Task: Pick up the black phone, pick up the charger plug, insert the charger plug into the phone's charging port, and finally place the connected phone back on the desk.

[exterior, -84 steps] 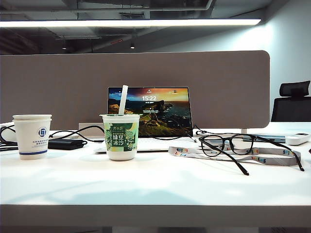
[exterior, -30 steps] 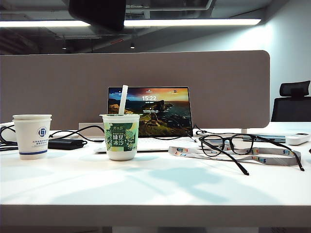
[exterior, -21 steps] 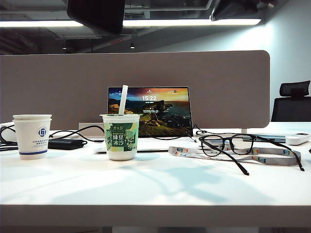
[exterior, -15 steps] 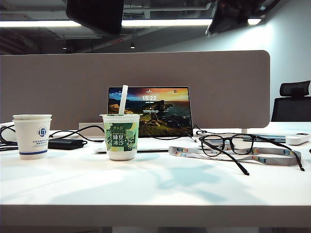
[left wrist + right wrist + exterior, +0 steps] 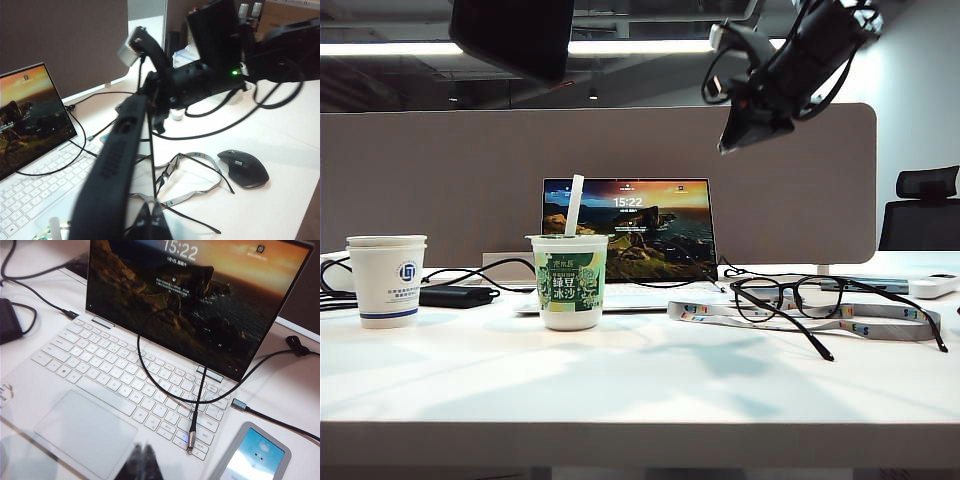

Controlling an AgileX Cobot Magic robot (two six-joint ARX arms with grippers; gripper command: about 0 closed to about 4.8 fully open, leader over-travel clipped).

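Exterior view: the right gripper hangs high above the desk, over the right side of the laptop, with its tip pointing down. Only the black phone held by the left arm shows at the top edge. A paper cup stands at far left, and a green cup with a straw stands in front of the laptop. Glasses lie on a lanyard to the right. Left wrist view: the left gripper has its fingers closed on the black phone. It is raised above the glasses, with a mouse on the desk beyond them and the right arm crossing ahead. Right wrist view: the right gripper is fully closed and empty, above the laptop's touchpad edge. The charger plug lies on the keyboard, its cable looping across the screen. Another device, grey-rimmed with its face reflecting pale blue, lies flat on the desk just beside the laptop's right edge, close to the plug but not touching it.
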